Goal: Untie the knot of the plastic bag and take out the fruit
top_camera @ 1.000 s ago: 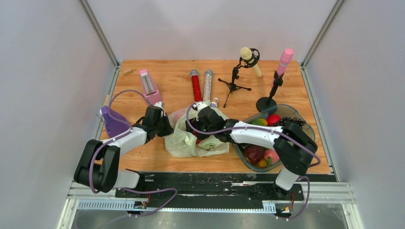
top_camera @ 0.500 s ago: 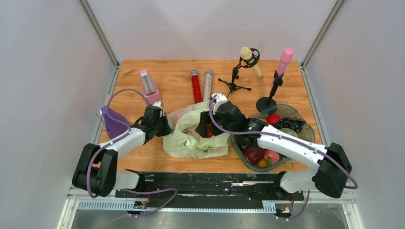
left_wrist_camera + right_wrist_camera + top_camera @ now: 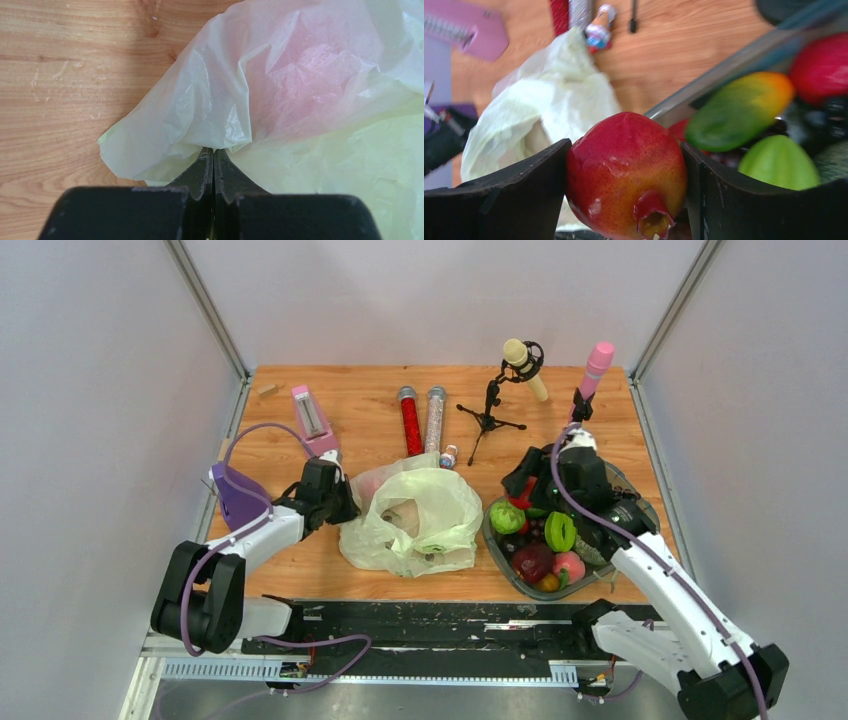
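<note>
- My left tool [image 3: 214, 150] is fully closed, its two fingers pinching a fold at the edge of the plastic bag [image 3: 280, 100].
- The bag lies crumpled on the wooden surface [image 3: 370, 405] between the two arms. From above, its mouth gapes open towards the camera.
- Something pink [image 3: 310, 60] shows through the film on the side nearest my left tool; I cannot tell what it is.
- My right tool [image 3: 625, 146] is spread to the width of a red fruit [image 3: 624, 185] and grips it between both fingers.
- That fruit is red shading to yellow, with a small crown-like end facing the wrist camera.
- In the top view, the right tool hangs over the far left part of the grey tub [image 3: 492, 548], apart from the bag.
- A light green apple-like fruit [image 3: 507, 517] sits inside the tub by its left rim, just beside the right tool.
- The tub also holds a dark red fruit [image 3: 532, 562], a pink peach [image 3: 569, 566] and a green-to-orange mango-like fruit [image 3: 739, 110].
</note>
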Action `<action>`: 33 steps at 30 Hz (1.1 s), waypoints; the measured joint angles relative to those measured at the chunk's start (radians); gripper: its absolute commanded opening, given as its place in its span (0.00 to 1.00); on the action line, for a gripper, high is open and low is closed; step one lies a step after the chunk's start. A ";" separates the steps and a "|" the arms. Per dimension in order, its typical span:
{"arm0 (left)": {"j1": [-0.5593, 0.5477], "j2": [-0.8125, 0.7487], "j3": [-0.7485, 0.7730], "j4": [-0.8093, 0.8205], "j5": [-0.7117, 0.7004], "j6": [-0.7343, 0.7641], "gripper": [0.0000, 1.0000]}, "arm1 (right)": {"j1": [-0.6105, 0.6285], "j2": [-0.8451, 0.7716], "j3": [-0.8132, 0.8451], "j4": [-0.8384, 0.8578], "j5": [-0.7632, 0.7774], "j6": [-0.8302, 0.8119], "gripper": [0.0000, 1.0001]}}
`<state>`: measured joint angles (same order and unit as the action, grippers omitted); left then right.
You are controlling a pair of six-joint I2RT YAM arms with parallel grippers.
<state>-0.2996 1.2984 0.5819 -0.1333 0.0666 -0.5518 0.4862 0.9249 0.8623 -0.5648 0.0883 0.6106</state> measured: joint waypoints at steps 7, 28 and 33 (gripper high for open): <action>0.000 0.000 0.019 -0.005 0.007 0.002 0.00 | -0.289 0.012 -0.018 -0.027 -0.023 0.009 0.45; 0.000 -0.033 0.032 -0.038 0.015 0.016 0.00 | -0.419 0.252 -0.003 -0.023 0.031 -0.032 1.00; 0.000 -0.033 0.033 -0.039 0.026 0.018 0.00 | -0.419 0.246 0.015 -0.027 0.043 -0.036 1.00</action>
<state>-0.2996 1.2655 0.6147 -0.1722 0.0929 -0.5335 0.0673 1.1713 0.8772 -0.5919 0.1310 0.5743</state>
